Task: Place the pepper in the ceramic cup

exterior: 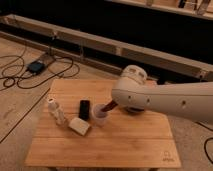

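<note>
A bare stretch of the wooden counter (115, 145) is seen nearest the camera, well in front of the pincer. Further in, a pale block (79, 126) lies to the pincer's lower left, with a small white bottle (57, 111) beyond it and a dark upright object (85, 109) just beside the ceramic cup (99, 117). The pincer (109, 106) is held directly over the cup's rim, reaching in from the right under the bulky white arm (165, 100). It is closed on the pepper (106, 108), which is seen as a reddish sliver angled down into the cup's mouth, its tip apparently at or just inside the rim. The pepper is judged light, slightly pliable and smooth-skinned, best pinched across its thicker stem end so the point drops first. The cup is judged rigid, breakable and easily tipped if nudged. A dark bowl behind the pincer is mostly hidden by the arm. Beyond the counter, cables (30, 67) trail across the floor.
</note>
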`<state>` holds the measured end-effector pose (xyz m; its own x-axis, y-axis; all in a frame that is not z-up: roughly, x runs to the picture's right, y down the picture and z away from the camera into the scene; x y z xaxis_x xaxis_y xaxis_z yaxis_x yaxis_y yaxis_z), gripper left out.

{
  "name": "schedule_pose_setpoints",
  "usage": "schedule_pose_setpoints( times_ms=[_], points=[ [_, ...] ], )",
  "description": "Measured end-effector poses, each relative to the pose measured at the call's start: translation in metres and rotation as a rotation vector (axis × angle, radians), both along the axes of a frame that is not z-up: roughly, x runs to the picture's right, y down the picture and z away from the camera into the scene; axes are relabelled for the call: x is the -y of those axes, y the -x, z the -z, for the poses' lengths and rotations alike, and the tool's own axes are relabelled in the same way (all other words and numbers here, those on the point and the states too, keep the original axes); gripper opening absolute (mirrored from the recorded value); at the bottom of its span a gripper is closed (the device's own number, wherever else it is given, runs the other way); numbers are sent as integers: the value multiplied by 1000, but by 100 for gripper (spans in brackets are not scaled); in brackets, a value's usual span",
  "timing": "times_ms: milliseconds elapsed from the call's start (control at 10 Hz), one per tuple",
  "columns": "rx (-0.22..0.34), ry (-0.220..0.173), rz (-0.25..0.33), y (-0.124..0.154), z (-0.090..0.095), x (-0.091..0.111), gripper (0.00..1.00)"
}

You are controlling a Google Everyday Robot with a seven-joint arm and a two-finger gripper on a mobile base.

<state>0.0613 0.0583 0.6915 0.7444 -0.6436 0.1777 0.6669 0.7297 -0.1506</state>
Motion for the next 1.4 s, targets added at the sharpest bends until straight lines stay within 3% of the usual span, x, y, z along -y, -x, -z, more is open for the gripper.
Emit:
schedule_pose_setpoints(
  times_ms=[400,1000,1200,1400],
  points=[
    [-4,-27,41,15,-9,-4,2],
    [-36,-107,88,26,-30,-9,63],
    [-43,-120,89,30,-33,-11,71],
    [-47,-123,88,32,-36,-14,71]
  ],
)
